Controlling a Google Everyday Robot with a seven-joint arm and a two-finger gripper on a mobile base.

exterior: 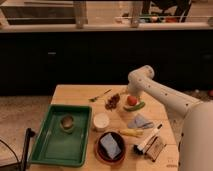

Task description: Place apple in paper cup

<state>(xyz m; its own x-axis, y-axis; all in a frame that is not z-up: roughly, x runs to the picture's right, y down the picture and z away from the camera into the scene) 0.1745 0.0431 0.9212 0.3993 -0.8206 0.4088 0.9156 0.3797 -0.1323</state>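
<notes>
The apple point(131, 100), small and orange-red, sits on the wooden table point(75, 95) at the back right, against an elongated green vegetable point(136, 106). The white paper cup point(101, 121) stands upright near the table's middle, to the front left of the apple, and nothing shows inside it. My white arm point(165, 95) reaches in from the right and bends down over the apple. My gripper point(131, 92) is right above the apple, at its top edge.
A dark reddish-brown cluster point(113, 100) and a fork point(100, 95) lie left of the apple. A green tray point(55, 145) holds an olive-brown container point(67, 122). A dark red bowl point(111, 147), blue cloth point(140, 121), yellow item point(131, 132) and brush point(148, 140) fill the front right.
</notes>
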